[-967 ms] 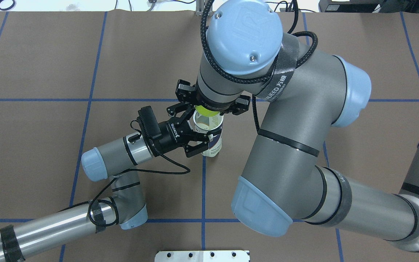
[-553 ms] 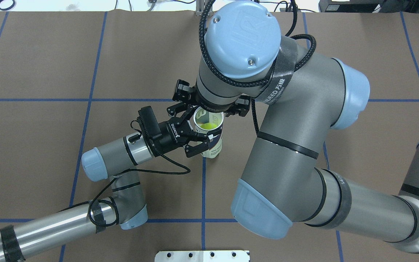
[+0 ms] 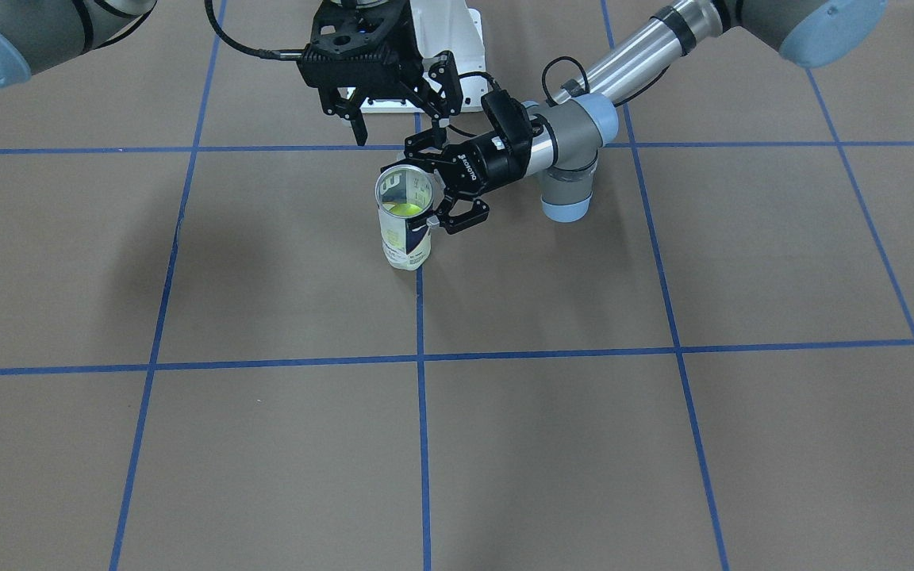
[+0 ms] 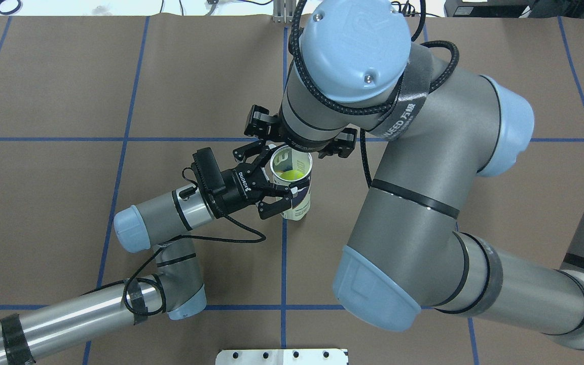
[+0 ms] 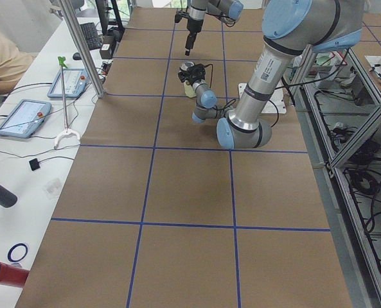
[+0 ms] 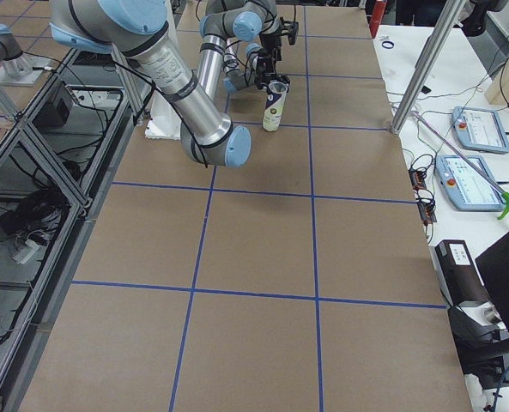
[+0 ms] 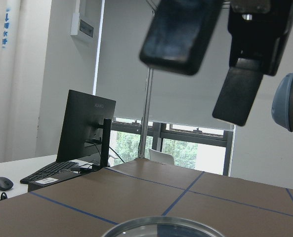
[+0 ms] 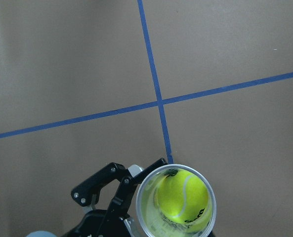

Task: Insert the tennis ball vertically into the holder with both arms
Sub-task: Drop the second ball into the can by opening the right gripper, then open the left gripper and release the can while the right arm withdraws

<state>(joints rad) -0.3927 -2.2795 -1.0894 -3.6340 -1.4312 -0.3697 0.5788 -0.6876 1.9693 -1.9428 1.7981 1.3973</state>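
1. The holder (image 4: 299, 203) stands upright on the matte brown table (image 4: 59, 81), on a blue tape line between two crossings. It is a clear plastic cylinder with a white and navy label and a thin silver rim round its open mouth.
2. The tennis ball (image 8: 182, 198) is fuzzy and yellow-green with a pale curved seam. It lies inside the holder, well below the rim, and shows through the open mouth.
3. The left gripper (image 4: 271, 180) reaches in sideways with its black jointed fingers (image 3: 461, 218) closed round the holder's upper wall, one on each side. The near pad touches the plastic, and the far one seems to as well, though that contact is partly hidden.
4. The right gripper (image 3: 400, 127) hangs above the holder's mouth, pointing down. Its fingers are spread wide, clear of the rim, and hold nothing.
5. In the left wrist view the rim shows as a smooth arc at the bottom edge, with two flat, blunt black finger pads well apart overhead.
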